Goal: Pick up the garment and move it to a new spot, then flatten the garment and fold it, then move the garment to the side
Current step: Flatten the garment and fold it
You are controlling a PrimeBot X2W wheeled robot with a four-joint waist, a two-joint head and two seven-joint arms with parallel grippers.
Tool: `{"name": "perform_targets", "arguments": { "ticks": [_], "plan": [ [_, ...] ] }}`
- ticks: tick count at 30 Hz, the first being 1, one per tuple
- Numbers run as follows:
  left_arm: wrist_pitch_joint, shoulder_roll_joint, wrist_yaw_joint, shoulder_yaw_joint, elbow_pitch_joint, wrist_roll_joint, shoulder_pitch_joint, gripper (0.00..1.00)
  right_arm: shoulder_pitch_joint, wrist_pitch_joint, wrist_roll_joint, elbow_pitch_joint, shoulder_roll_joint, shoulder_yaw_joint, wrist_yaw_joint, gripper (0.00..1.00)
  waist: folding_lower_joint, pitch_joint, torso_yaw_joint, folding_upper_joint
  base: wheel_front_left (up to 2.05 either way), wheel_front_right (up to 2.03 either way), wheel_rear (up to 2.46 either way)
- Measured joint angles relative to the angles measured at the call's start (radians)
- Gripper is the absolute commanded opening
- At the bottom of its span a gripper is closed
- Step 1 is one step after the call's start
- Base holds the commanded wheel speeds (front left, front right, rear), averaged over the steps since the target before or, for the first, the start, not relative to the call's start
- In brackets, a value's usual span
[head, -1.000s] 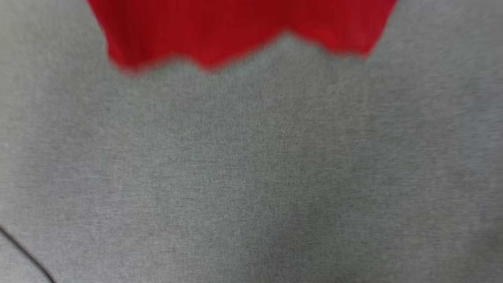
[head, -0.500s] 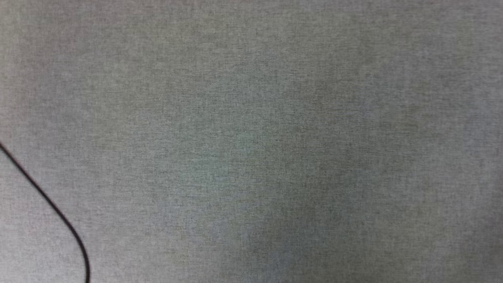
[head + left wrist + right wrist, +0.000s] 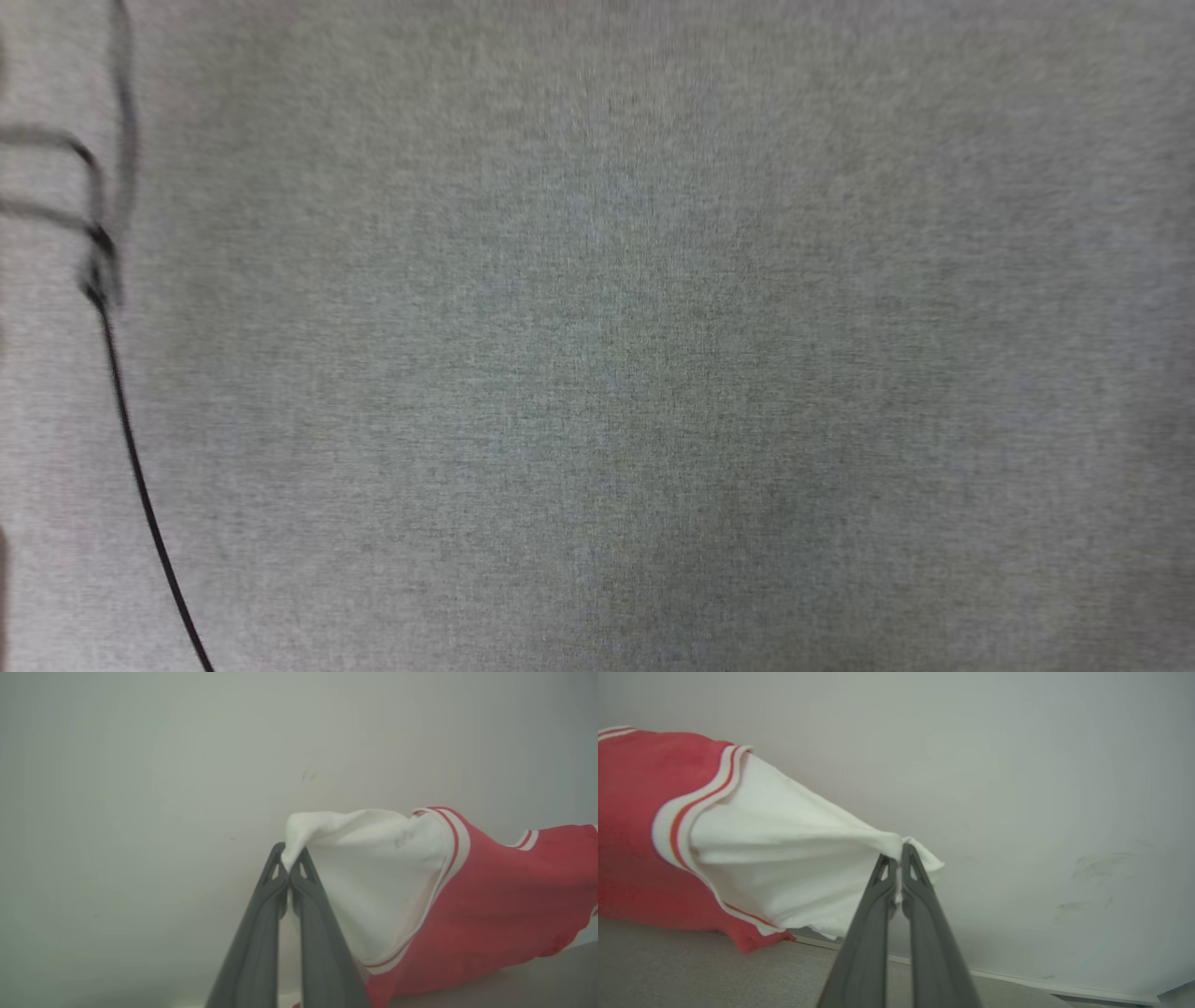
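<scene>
Pinching one white sleeve (image 3: 373,882) in the left jaws and the other sleeve (image 3: 784,858) in the right jaws — holding the garment (image 3: 490,896) stretched before a pale wall (image 3: 1017,765), red body near the grey desk (image 3: 691,970).

Soft, even light — faint darker patch low in the head view. It's blurry too, black cable (image 3: 136,467) smeared up top; wrist views slightly hazy.
</scene>
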State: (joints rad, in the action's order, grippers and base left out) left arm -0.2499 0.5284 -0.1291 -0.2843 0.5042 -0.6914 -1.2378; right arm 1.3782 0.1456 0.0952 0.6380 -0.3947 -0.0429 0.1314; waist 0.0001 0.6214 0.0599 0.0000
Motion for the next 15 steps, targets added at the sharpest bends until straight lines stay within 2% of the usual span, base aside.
{"name": "perform_targets", "arguments": {
  "ticks": [6,11,15],
  "plan": [
    [-0.009,-0.009,0.001,-0.050,-0.055,0.015,0.257,0.00,-0.218,0.012,0.072,-0.026,-0.012,-0.061,0.000,0.00,-0.0001,-0.092,-0.003,0.0000,0.00,0.00,0.00],
    [-0.008,-0.016,0.024,-0.068,-0.121,-0.007,0.506,0.00,-0.442,0.029,0.180,-0.077,-0.033,-0.073,0.000,0.00,-0.0002,-0.183,-0.005,0.0000,0.00,0.00,0.00],
    [-0.008,0.012,0.049,-0.067,-0.162,-0.019,0.670,0.00,-0.620,0.058,0.255,-0.153,-0.044,-0.098,0.000,0.00,-0.0004,-0.255,-0.010,0.0000,0.00,0.00,0.00]
  ]
}}
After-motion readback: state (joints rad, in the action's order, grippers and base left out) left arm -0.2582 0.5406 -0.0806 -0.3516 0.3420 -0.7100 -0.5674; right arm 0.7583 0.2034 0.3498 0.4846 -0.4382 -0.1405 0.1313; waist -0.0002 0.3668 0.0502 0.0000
